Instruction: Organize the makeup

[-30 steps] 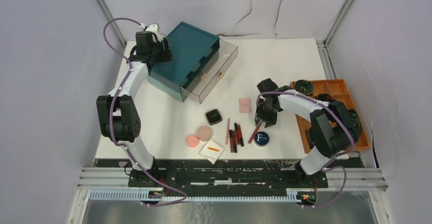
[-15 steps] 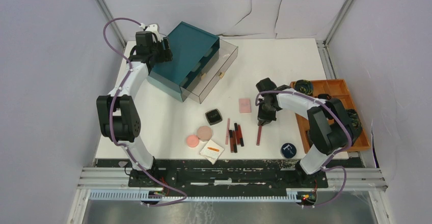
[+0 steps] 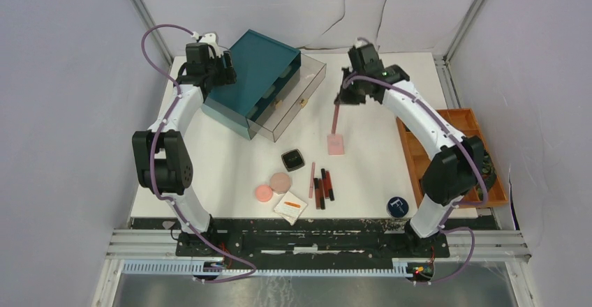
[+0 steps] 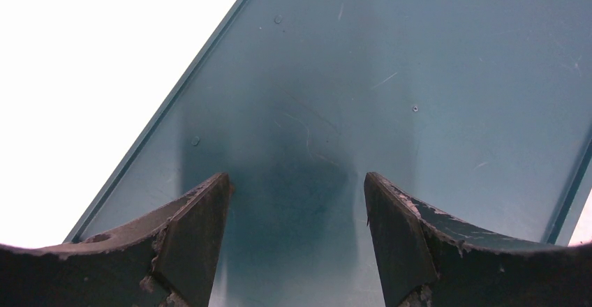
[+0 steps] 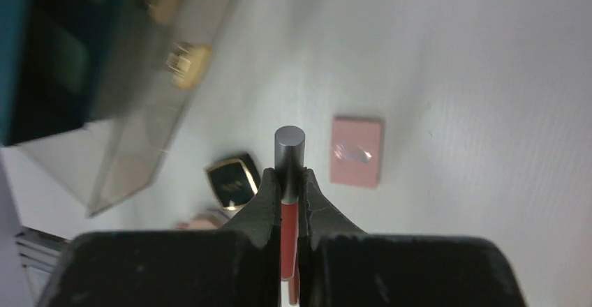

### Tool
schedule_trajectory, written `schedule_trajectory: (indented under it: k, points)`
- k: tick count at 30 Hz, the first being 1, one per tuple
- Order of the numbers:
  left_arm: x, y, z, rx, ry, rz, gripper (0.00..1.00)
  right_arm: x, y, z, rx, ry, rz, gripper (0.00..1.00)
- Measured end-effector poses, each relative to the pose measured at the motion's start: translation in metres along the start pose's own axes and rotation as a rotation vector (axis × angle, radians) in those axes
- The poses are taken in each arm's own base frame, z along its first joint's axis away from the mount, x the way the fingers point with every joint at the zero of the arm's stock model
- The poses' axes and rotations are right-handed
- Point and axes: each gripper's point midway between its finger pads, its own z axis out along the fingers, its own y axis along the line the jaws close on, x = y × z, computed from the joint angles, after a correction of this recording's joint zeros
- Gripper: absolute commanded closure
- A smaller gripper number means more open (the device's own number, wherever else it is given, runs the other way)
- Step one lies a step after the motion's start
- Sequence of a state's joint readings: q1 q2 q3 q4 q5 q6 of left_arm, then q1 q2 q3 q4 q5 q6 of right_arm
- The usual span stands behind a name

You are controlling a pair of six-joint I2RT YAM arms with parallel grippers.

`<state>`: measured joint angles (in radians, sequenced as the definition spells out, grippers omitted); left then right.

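Right pincer (image 5: 288,188) is closed tight on one stick (image 5: 289,146), the grey cap standing clear of the tips and the red body running back between them. A second ago this pincer was down on the worktop (image 3: 377,153) among the makeup near the tin (image 3: 396,206). Now it is raised and carried to the far side, just beside the open drawer (image 3: 293,108), with the stick hanging over the square (image 5: 357,151). The tin has been pushed away to the near edge during that pickup. Further out lie the compact (image 5: 233,179), the other sticks (image 3: 321,185), the discs (image 3: 280,181) and the pad (image 3: 290,207), none of them shifted. Left pincer (image 4: 297,195) is spread open with nothing in it, unmoved over the top of the box (image 4: 419,77). One stick looks headed for the drawer; everything else is yet to be put away.
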<state>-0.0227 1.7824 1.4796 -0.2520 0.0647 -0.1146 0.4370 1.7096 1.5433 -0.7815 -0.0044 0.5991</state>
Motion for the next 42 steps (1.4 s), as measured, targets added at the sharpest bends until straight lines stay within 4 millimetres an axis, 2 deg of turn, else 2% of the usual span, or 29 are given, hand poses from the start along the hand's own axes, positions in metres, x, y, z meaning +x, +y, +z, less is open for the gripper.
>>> schedule_trajectory:
  k: [2,6,8,11,13,17,18,20,23,25,27,33,35,39,42]
  points:
    - [0.000,0.000,0.000,0.001,0.000,0.000,0.23,-0.045,0.030,-0.021,-0.076,-0.094,-0.005,0.99]
    - [0.000,0.000,0.000,0.002,0.000,0.000,0.22,-0.110,0.084,-0.050,-0.236,-0.227,-0.001,1.00]
    - [0.000,-0.001,0.000,0.003,0.000,0.000,0.23,-0.129,0.105,-0.052,-0.306,-0.256,0.013,0.99]
    - [0.000,-0.001,0.000,0.009,0.001,-0.001,0.23,-0.143,0.130,-0.031,-0.393,-0.251,0.058,0.99]
    - [0.000,-0.001,0.000,0.013,0.001,-0.001,0.23,-0.143,0.142,-0.006,-0.435,-0.219,0.096,1.00]
    - [0.000,-0.002,0.000,0.017,0.001,-0.002,0.23,-0.127,0.159,0.052,-0.479,-0.135,0.157,0.99]
    - [0.000,-0.002,0.000,0.017,0.001,-0.002,0.23,-0.124,0.164,0.064,-0.489,-0.122,0.165,0.94]
    - [0.000,-0.002,0.000,0.019,0.000,-0.002,0.23,-0.116,0.174,0.080,-0.506,-0.103,0.175,0.75]
    - [0.000,-0.002,0.000,0.020,0.001,-0.002,0.23,-0.107,0.185,0.090,-0.525,-0.081,0.180,0.56]
    - [0.000,-0.002,0.000,0.020,0.001,-0.002,0.23,-0.104,0.191,0.089,-0.534,-0.080,0.165,0.42]
    - [0.000,-0.002,0.000,0.020,-0.001,-0.002,0.23,-0.104,0.194,0.086,-0.542,-0.094,0.144,0.35]
    - [0.000,-0.002,0.000,0.021,-0.002,-0.002,0.23,-0.102,0.185,0.068,-0.514,-0.127,0.054,0.35]
    - [0.000,-0.002,0.000,0.021,-0.001,-0.002,0.23,-0.102,0.180,0.055,-0.494,-0.143,0.007,0.35]
    - [0.000,-0.002,0.000,0.021,-0.001,-0.002,0.23,-0.093,0.164,0.013,-0.423,-0.175,-0.125,0.38]
    - [0.000,-0.002,0.000,0.020,-0.001,-0.002,0.23,-0.053,0.140,-0.020,-0.358,-0.139,-0.231,0.40]
